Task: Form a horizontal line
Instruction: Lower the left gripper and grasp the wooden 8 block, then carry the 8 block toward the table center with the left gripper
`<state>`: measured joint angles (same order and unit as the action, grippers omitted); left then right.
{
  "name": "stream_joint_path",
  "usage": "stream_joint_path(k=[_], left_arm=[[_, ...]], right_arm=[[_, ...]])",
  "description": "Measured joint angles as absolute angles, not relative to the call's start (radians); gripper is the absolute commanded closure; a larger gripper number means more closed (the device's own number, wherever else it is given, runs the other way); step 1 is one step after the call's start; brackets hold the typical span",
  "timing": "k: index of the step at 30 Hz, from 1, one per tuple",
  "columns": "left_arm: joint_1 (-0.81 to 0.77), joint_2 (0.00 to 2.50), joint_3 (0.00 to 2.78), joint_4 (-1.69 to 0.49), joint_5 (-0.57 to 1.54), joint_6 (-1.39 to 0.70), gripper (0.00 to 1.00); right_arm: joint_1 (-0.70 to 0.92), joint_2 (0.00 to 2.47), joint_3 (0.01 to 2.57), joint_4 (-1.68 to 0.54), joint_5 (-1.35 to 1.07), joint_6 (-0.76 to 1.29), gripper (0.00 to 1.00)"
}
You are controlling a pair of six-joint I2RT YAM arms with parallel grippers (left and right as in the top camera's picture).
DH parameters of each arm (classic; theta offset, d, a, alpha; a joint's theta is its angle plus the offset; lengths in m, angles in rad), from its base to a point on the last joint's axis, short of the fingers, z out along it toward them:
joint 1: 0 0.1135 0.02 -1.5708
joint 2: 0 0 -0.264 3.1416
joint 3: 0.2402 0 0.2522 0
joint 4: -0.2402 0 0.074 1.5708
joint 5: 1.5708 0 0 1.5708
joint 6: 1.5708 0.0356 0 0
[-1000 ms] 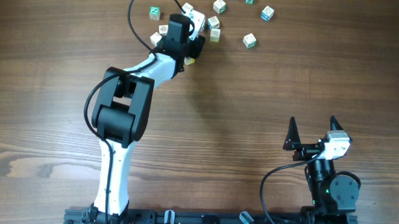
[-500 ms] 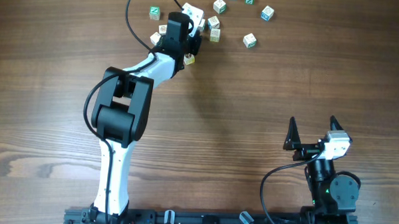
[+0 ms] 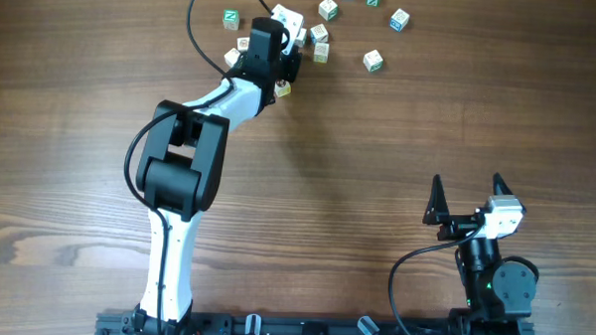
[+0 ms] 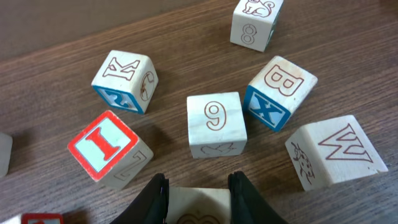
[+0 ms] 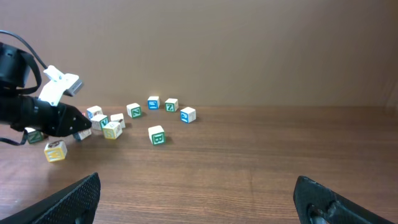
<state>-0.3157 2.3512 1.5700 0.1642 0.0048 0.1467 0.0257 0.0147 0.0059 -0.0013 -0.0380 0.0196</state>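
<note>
Horizontal line is not yet formed: left gripper, clamping a pale cube, has crept forward and paused just behind the 9 cube.

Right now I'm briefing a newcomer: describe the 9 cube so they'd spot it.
Find the left gripper among the letter cubes. Directly ahead of it lies the 9 cube; unlike the blue-X cube and red-I cube flanking it, it is plain pale wood with a brown 9 on top.
</note>
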Motion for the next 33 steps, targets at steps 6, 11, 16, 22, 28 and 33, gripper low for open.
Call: stream_joint_path(k=[6, 11, 16, 22, 28, 33], left_arm=[[-0.316, 2.304, 1.570, 0.110, 0.005, 0.136, 0.76], [-0.316, 2.211, 1.570, 0.069, 0.005, 0.114, 0.75], [-0.319, 2.135, 1.570, -0.005, 0.005, 0.103, 0.71], [-0.338, 2.053, 1.570, -0.177, 0.005, 0.098, 0.67], [-0.386, 1.967, 1.570, -0.334, 0.005, 0.081, 0.69], [-0.414, 1.931, 1.570, -0.477, 0.005, -0.006, 0.73]], right_arm=[[0.026, 0.015, 0.006, -0.001, -0.038, 0.020, 0.00], [0.026, 0.015, 0.006, -0.001, -0.038, 0.020, 0.00], [0.026, 0.015, 0.006, -0.001, -0.038, 0.020, 0.00], [0.026, 0.015, 0.006, -0.001, -0.038, 0.020, 0.00], [0.026, 0.015, 0.006, -0.001, -0.038, 0.020, 0.00], [0.026, 0.015, 0.006, -0.001, -0.038, 0.020, 0.00]])
